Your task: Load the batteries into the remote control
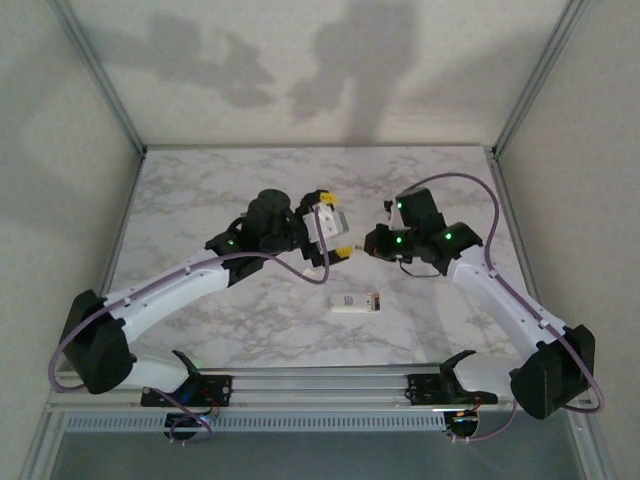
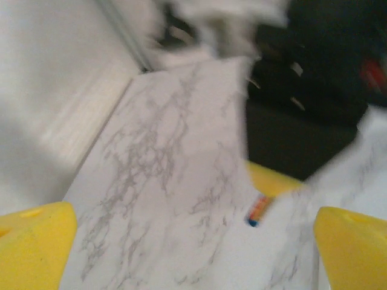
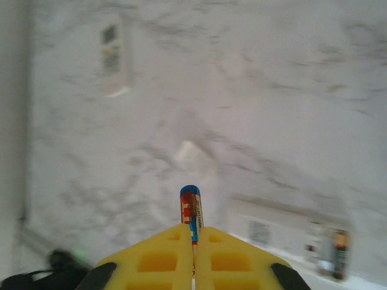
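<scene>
R gripper (image 3: 193, 234) clamped on battery (image 3: 190, 208) low end, tip left sticking out for slotting | L gripper (image 1: 334, 228) jaws wide apart, empty | remote (image 1: 352, 304) flat on table (image 1: 200, 200), near both arms

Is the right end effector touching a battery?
Touching. Right wrist view: the right end effector is pinched shut on the battery, which pokes out in front.

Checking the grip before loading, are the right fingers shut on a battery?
Shut: the right fingers meet around a battery, its end sticking out.
</scene>
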